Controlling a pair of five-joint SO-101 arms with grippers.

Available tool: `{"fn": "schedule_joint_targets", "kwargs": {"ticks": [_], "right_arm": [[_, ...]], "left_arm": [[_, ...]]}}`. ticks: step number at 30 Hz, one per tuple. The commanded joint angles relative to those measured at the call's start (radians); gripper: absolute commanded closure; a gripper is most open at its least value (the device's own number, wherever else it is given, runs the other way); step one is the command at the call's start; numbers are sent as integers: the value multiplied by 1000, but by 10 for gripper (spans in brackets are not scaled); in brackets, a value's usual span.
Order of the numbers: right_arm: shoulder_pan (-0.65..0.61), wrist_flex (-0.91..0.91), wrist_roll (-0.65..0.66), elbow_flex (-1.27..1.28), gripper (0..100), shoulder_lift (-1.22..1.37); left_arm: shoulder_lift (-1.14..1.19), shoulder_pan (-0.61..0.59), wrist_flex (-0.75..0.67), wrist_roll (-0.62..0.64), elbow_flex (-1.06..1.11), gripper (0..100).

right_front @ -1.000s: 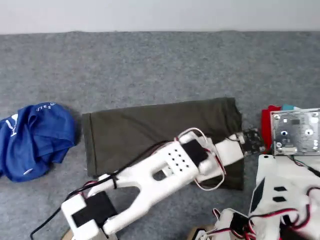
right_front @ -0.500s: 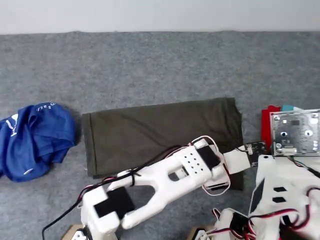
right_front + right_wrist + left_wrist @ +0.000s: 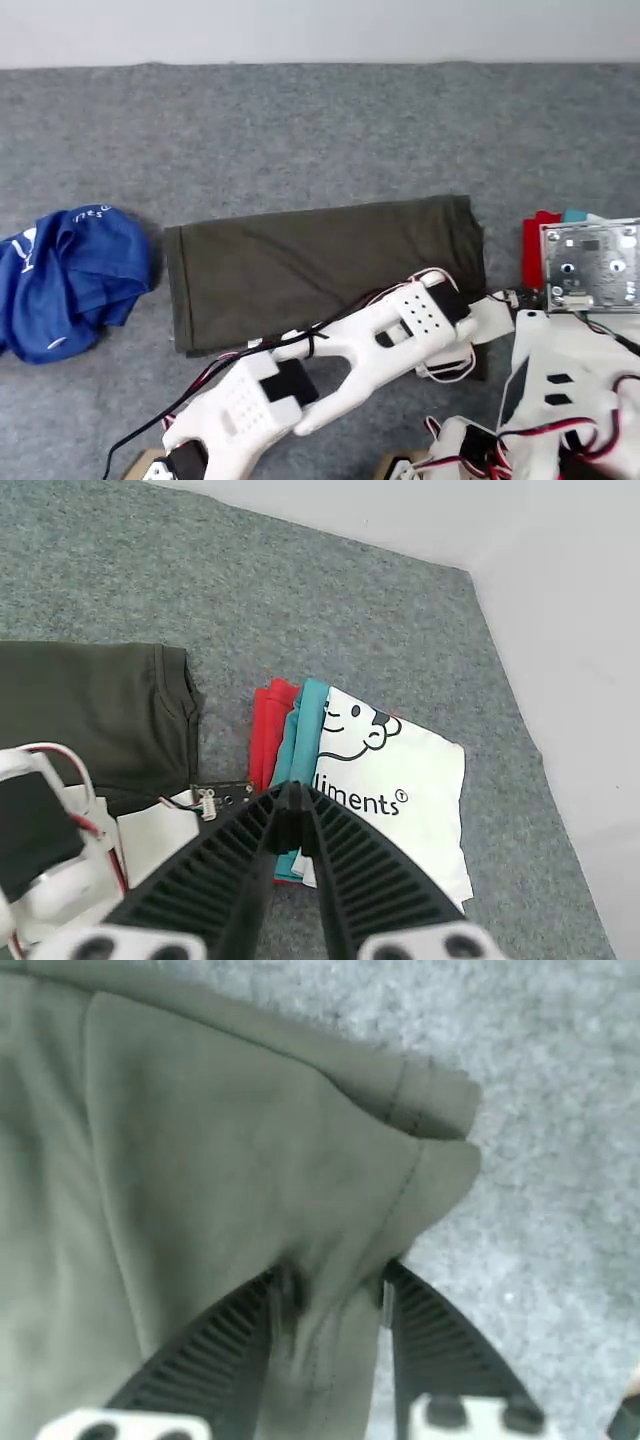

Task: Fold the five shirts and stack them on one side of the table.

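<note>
While working across the grey tabletop from the left, found a blue shirt crumpled in a heap at the left edge, unfolded. Just right of it, past a strip of bare surface, saw an olive shirt folded into a long flat rectangle across the middle. Traced the left arm slanting over that shirt's near edge toward its near right corner. There, in the left wrist view, saw the left gripper with fingers straddling a raised fold of olive cloth near the hem. Further right, just beside the olive shirt, noted 3 folded shirts piled together: a red shirt, a teal shirt and, on top, a white shirt. Above the pile's near edge, found the right gripper, fingers pressed together, holding nothing.
</note>
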Motion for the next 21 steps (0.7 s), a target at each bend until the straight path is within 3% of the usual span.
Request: {"fn": "schedule_joint_targets", "kwargs": {"ticks": [1, 4, 13, 21], "right_arm": [[7, 4, 8, -37, 989, 5], [7, 4, 8, -37, 989, 5], [7, 4, 8, -37, 989, 5], [7, 4, 8, -37, 989, 4]], "left_arm": [[41, 3, 48, -14, -133, 895], [69, 3, 77, -15, -202, 985], [75, -28, 176, -15, -372, 982], [83, -147, 169, -14, -455, 982]]}}
